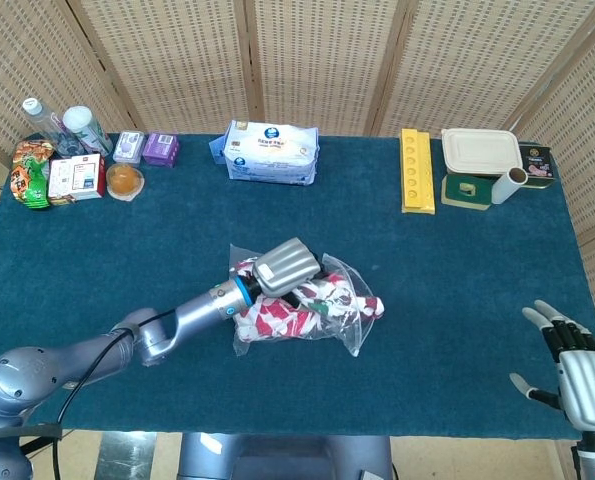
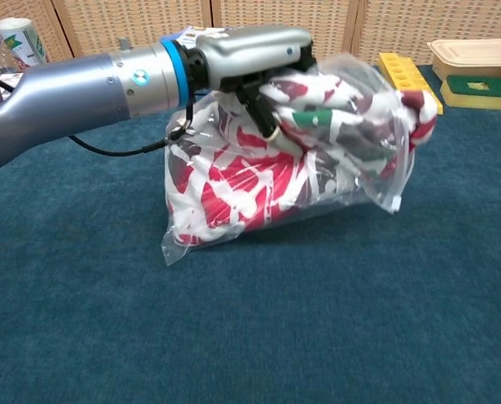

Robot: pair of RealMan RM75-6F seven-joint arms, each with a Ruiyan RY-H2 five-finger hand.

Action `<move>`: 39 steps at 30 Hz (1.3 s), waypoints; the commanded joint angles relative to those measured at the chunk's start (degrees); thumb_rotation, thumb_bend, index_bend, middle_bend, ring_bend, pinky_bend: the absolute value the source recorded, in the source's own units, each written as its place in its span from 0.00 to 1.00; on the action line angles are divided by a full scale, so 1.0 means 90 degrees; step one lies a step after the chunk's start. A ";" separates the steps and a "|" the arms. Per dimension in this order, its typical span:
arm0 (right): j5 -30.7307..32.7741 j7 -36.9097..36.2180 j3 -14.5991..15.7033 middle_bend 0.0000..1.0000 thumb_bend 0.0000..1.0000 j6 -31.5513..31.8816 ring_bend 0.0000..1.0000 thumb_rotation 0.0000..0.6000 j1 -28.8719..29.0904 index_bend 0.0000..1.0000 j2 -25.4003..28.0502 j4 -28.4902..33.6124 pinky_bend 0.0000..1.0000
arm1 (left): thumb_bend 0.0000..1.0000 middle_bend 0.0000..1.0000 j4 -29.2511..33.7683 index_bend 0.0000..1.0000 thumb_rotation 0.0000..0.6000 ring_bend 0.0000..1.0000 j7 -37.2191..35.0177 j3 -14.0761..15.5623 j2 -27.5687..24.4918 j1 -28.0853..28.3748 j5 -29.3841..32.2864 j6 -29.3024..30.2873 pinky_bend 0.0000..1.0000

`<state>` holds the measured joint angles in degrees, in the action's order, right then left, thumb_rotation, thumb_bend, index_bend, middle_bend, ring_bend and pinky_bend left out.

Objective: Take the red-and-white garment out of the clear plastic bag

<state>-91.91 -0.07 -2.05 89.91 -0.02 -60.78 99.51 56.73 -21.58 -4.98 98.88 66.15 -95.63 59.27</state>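
Note:
The clear plastic bag (image 1: 349, 330) (image 2: 383, 172) hangs off the table, with the red-and-white garment (image 1: 282, 318) (image 2: 250, 181) bunched inside it. My left hand (image 1: 285, 266) (image 2: 250, 52) grips the bag's top from the side, fingers curled into the plastic and cloth. The bag's zip edge (image 2: 399, 160) hangs at the right side. My right hand (image 1: 569, 365) shows only in the head view, at the lower right by the table's front edge, fingers spread and empty.
Along the far edge stand a pack of wipes (image 1: 271, 152), a yellow tray (image 1: 415, 170), a lidded box (image 1: 480, 150), and at far left bottles and snack packs (image 1: 65, 160). Blue cloth (image 1: 457, 290) covers the table.

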 commanded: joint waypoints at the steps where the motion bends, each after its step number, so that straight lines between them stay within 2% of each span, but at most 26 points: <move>1: -0.0122 -0.0054 -0.0053 0.19 0.19 -0.0082 0.24 1.00 0.0134 0.21 -0.0022 -0.0052 0.27 | 0.33 0.74 -0.1296 0.88 1.00 0.70 -0.0954 0.0082 0.0384 -0.0588 -0.0584 0.1843 0.74; 8: -0.0448 -0.0120 -0.0237 0.22 0.18 -0.0164 0.30 1.00 0.0494 0.24 -0.0083 -0.0029 0.31 | 0.30 0.74 -0.2338 0.88 1.00 0.70 -0.1487 0.0177 0.0821 -0.0688 -0.0697 0.2562 0.72; 15: -0.0649 -0.0132 -0.0333 0.23 0.18 -0.0266 0.31 1.00 0.0743 0.24 -0.0069 0.0164 0.33 | 0.29 0.74 -0.2851 0.88 1.00 0.70 -0.1575 0.0269 0.1113 -0.0604 -0.0781 0.2746 0.72; 19: -0.0959 0.0011 -0.0453 0.23 0.17 -0.0498 0.32 1.00 0.1099 0.24 -0.0029 0.0517 0.35 | 0.29 0.74 -0.3107 0.88 1.00 0.70 -0.1557 0.0311 0.1347 -0.0428 -0.0831 0.2759 0.72; 27: -0.0871 0.0475 -0.0633 0.24 0.17 -0.1276 0.35 1.00 0.1703 0.24 0.0067 0.1110 0.38 | 0.29 0.74 -0.3392 0.88 1.00 0.70 -0.1537 0.0305 0.1632 -0.0129 -0.0766 0.2703 0.72; 39: -0.0684 0.0895 -0.0640 0.27 0.17 -0.1801 0.38 1.00 0.2092 0.28 -0.0134 0.1396 0.40 | 0.29 0.74 -0.3556 0.88 1.00 0.70 -0.1527 0.0334 0.1779 0.0063 -0.0664 0.2620 0.72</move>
<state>-98.28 7.69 -7.84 74.03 18.57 -61.80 111.80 24.80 -35.35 -1.98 114.83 66.65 -101.67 82.90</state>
